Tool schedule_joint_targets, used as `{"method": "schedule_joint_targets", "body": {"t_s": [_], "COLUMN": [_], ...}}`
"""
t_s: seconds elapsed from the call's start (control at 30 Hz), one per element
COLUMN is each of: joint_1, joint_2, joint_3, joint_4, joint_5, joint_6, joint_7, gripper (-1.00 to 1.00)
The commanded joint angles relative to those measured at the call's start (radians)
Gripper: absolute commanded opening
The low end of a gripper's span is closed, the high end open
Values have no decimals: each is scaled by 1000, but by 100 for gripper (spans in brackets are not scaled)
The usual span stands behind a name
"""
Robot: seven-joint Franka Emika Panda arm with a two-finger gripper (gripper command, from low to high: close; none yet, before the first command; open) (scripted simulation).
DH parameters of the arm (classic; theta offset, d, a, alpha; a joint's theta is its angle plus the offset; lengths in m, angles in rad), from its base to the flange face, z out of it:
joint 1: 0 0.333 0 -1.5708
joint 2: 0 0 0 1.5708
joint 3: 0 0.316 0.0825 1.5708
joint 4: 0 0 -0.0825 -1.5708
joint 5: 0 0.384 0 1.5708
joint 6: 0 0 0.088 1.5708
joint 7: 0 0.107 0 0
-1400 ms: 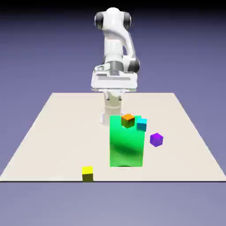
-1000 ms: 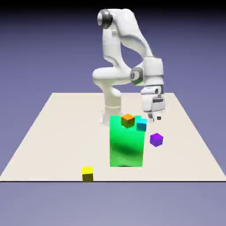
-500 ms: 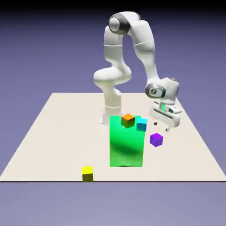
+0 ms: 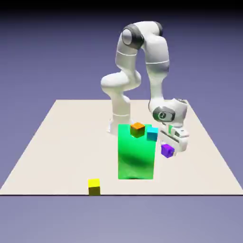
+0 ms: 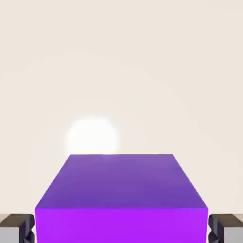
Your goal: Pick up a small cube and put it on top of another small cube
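At the exterior view's lower right, my gripper (image 5: 121, 228) is clamped on the purple cube (image 4: 167, 151), a fingertip against each side. The grasp is in hand; next calls for a straight lift, then a carry to another small cube. I see no containers.

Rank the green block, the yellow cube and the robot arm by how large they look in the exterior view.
1. Robot arm
2. Green block
3. Yellow cube
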Motion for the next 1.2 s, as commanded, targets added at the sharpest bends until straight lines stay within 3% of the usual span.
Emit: {"method": "schedule_joint_targets", "body": {"t_s": [0.0,0.33,0.7,0.9,1.17], "joint_1": [-12,-112,-133,-228,-440], "joint_2": [-26,-248,-112,-7,126], "joint_3": [23,217,-37,-248,-526], "joint_4": [-8,-80,308,520,675], "joint_5": [44,413,805,974,1025], "joint_6": [-13,-126,-375,-517,-633], "joint_7": [-34,-316,93,298,418], "gripper": [-100,-100,-100,-100,-100]}}
